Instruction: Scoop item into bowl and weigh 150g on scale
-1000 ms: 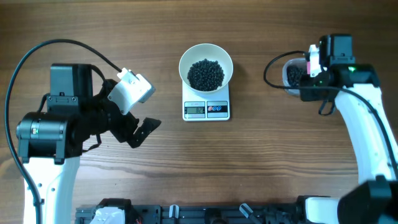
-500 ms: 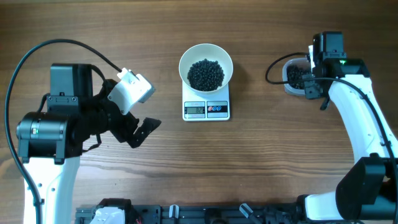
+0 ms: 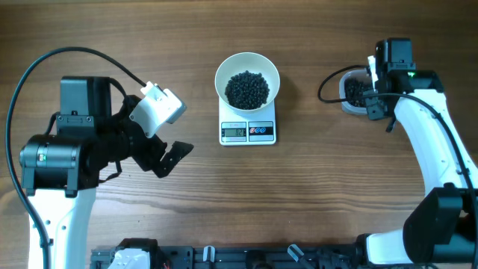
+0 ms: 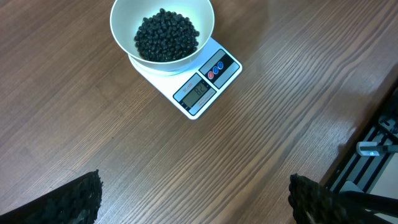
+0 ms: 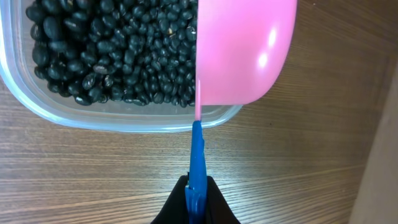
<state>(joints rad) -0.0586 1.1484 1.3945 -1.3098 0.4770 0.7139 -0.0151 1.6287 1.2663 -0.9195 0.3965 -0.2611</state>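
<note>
White bowl (image 3: 222, 73): sits on the scale (image 3: 249, 134), at the far middle of the wooden counter (image 3: 336, 194).
Black beans (image 3: 247, 89): one heap lies in the bowl; many more fill the clear tub (image 5: 124, 119) at the far right.
Scale display: faces the near edge, clear of the bowl; the digits are too small to read.
Left end effector (image 3: 170, 158): fingers spread wide and empty, above bare counter, well left of the scale.
Right end effector (image 5: 196, 205): clamped on the blue handle (image 5: 196, 155) of a pink scoop (image 5: 245, 50).
Scoop position: over one end of the tub, above its beans; whether it touches them cannot be told.
</note>
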